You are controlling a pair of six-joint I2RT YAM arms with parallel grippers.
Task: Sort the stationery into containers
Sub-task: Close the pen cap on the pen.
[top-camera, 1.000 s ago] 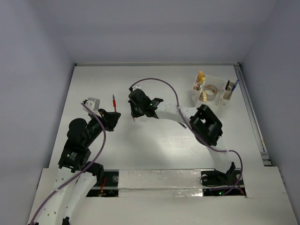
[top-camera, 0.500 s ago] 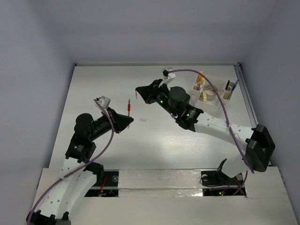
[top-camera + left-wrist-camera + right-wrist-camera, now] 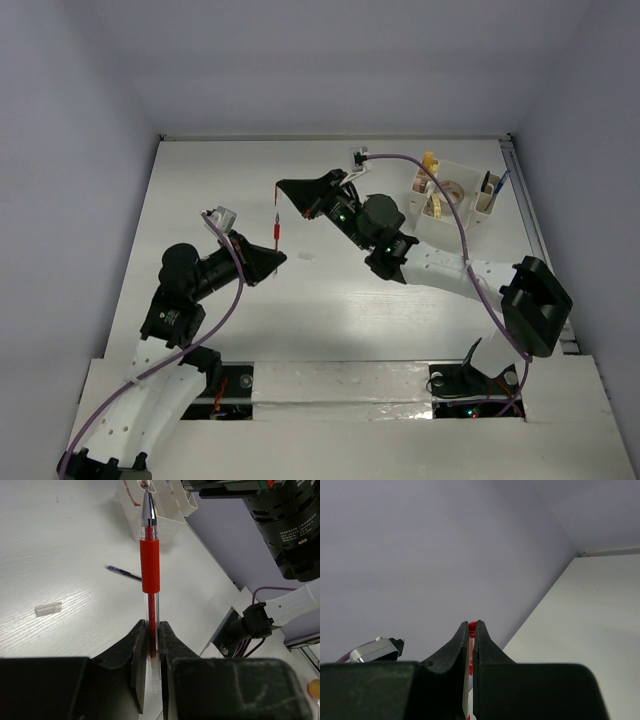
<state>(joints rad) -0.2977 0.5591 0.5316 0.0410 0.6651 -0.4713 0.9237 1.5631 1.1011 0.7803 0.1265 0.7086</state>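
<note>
Clamping a thin red pen (image 3: 150,565), left pincer (image 3: 152,624) hovers; right pincer (image 3: 471,624) pinches a small red piece (image 3: 472,627). The cream-white plastic organizer (image 3: 458,220) already holds most items.

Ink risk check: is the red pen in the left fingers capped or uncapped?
Uncapped: red pen shows its bare metal tip, left wrist view.

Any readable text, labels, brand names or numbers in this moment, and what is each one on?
Black motor housing on the right arm: several lines of white print, too blurred to read.
Light strip on the arm link above it: cut off by the frame edge, unreadable.
Red pen, organizer, table: no markings visible.
Top and right wrist views: no text to read.
</note>
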